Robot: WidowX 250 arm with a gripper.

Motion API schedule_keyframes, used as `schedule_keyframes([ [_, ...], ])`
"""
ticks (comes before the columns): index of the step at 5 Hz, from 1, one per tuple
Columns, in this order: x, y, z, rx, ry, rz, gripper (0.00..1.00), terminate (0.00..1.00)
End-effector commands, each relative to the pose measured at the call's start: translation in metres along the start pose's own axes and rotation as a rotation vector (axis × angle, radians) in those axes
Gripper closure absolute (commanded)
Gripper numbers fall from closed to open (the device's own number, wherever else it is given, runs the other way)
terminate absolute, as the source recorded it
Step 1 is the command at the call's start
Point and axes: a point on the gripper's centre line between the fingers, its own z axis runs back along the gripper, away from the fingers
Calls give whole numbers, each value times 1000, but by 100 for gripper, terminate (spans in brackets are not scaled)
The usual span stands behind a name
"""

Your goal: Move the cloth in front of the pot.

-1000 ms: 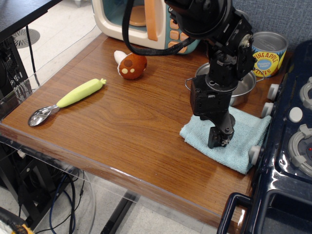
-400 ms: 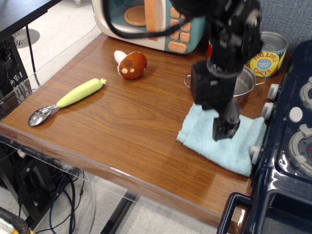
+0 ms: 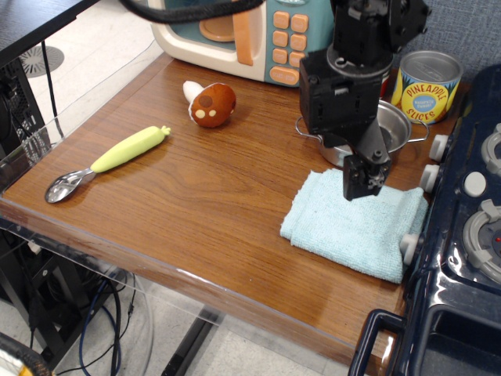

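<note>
The light blue cloth [image 3: 344, 231] lies flat on the wooden table, at the right, just in front of the pot. The pot [image 3: 394, 125] is a small shiny steel one behind the cloth, partly hidden by my arm. My gripper [image 3: 365, 182] hangs over the cloth's back edge, between cloth and pot. It is lifted clear of the cloth, and its fingers look slightly apart and hold nothing.
A pineapple can [image 3: 427, 86] stands behind the pot. A toy microwave [image 3: 235, 31] is at the back, a toy mushroom [image 3: 211, 104] in front of it. A green-handled scoop [image 3: 109, 163] lies at the left. A dark blue toy stove [image 3: 470, 235] borders the cloth on the right.
My gripper has risen off the cloth and moved back toward the pot. The cloth stays on the table and has spread slightly to the left.
</note>
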Motion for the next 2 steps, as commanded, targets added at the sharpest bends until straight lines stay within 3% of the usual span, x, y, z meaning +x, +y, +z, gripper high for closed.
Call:
schedule_keyframes([
  [1, 0, -3, 19, -38, 41, 6, 0, 0],
  [2, 0, -3, 19, -38, 41, 6, 0, 100],
])
